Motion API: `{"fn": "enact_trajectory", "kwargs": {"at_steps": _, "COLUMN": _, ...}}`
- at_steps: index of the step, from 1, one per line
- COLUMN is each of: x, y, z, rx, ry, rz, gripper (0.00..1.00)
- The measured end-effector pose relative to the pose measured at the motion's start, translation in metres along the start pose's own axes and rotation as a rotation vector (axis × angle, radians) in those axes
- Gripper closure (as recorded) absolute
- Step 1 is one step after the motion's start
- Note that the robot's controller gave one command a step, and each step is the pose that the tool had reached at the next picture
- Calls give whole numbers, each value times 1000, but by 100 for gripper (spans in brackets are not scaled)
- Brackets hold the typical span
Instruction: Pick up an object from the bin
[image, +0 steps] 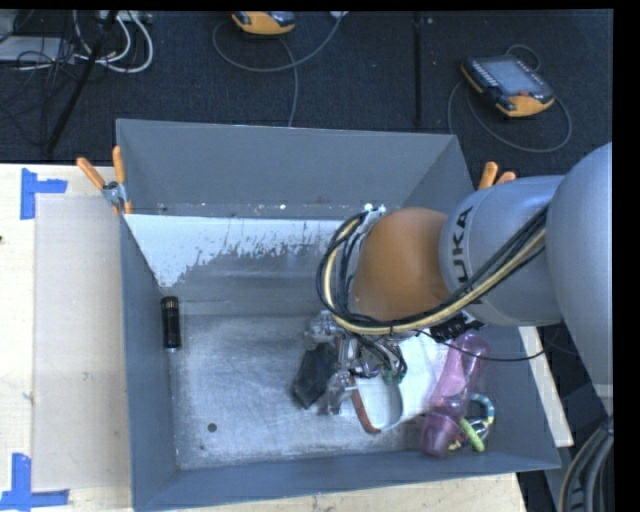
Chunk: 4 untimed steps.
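My gripper (338, 362) is low in the bin's right half, beneath the arm's orange cover. A black blocky thing (310, 380) lies tilted right at its left side, touching or nearly touching it. Just right of the gripper sits a white rounded thing with a brown rim (380, 405). Further right, a translucent purple bottle (452, 385) lies lengthwise towards the front right corner, with a green and yellow ring-shaped piece (474, 432) at its lower end.
A small black cylinder (171, 323) lies alone by the left wall. A tiny dark speck (212, 428) is on the floor near the front left. The arm and its cables cover the bin's right middle.
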<state>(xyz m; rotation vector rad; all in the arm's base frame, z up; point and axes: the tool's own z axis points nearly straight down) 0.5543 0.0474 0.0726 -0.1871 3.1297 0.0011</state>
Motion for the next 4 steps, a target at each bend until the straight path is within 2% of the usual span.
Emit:
{"fn": "enact_trajectory", "kwargs": {"at_steps": 1, "x": -6, "y": -1, "z": -3, "rx": -1, "ry": -7, "rz": 5, "gripper": 100}}
{"fn": "enact_trajectory", "kwargs": {"at_steps": 4, "x": -6, "y": -1, "z": -8, "rx": -1, "ry": 0, "rz": 6, "gripper": 100}}
